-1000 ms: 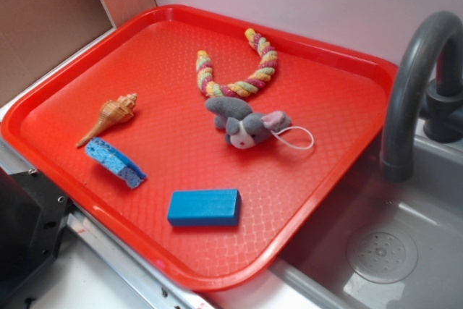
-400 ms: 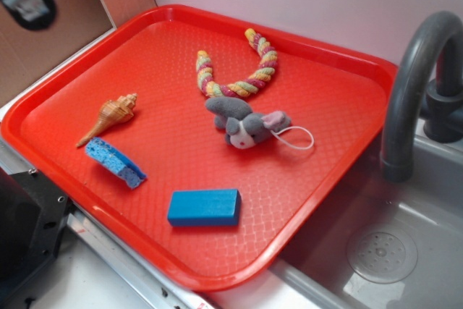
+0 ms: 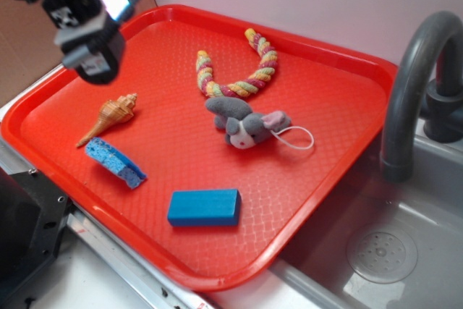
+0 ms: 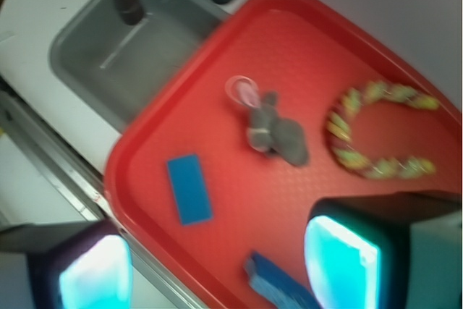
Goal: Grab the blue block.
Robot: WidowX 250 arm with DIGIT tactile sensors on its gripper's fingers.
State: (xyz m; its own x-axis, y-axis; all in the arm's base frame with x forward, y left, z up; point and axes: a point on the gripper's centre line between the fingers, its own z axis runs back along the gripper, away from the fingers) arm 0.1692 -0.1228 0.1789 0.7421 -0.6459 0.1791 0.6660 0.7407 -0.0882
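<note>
The blue block (image 3: pixel 205 208) is lying flat on the red tray (image 3: pixel 340 150), near the tray's front edge, apart from everything else. In the wrist view the block (image 4: pixel 189 188) is seen between the two end effector fingers, well below them. The end effector (image 3: pixel 90 48) is being held high over the tray's back left corner, above the seashell (image 3: pixel 110 116), with nothing in its grasp; its fingers (image 4: pixel 343 258) are spread wide apart in the wrist view. A blue sponge piece (image 3: pixel 114 162) is lying just in front of the seashell. A grey stuffed mouse (image 3: pixel 246 124) is resting near the tray's middle, just in front of a curved, multicoloured rope (image 3: pixel 235 70). To the right of the tray, a grey sink (image 3: pixel 391 251) and a dark faucet (image 3: pixel 412 85) are seen.
</note>
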